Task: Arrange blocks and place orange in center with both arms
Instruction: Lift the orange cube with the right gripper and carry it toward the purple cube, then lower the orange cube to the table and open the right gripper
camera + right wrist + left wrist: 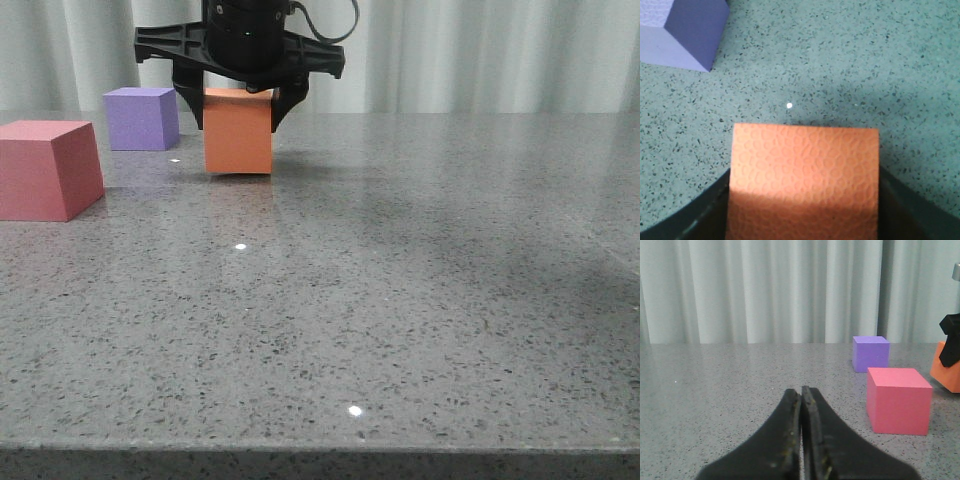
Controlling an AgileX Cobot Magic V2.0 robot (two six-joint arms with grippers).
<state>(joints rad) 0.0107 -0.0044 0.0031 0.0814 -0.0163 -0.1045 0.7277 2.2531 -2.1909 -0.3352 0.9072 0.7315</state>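
While the left pincer (801, 440) rests closed and empty over the near counter (400, 330), the pinkish-red cube (45, 168) sits nearest, and farther back the right pincer (240, 105) grips the orange cube (238, 132) beside the purple cube (142, 118), so the centering is not yet finished.

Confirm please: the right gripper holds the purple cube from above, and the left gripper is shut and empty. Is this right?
One detail is wrong: the right gripper holds the orange cube, not the purple cube, which stands free behind, as the front view shows. The left gripper is indeed shut and empty.
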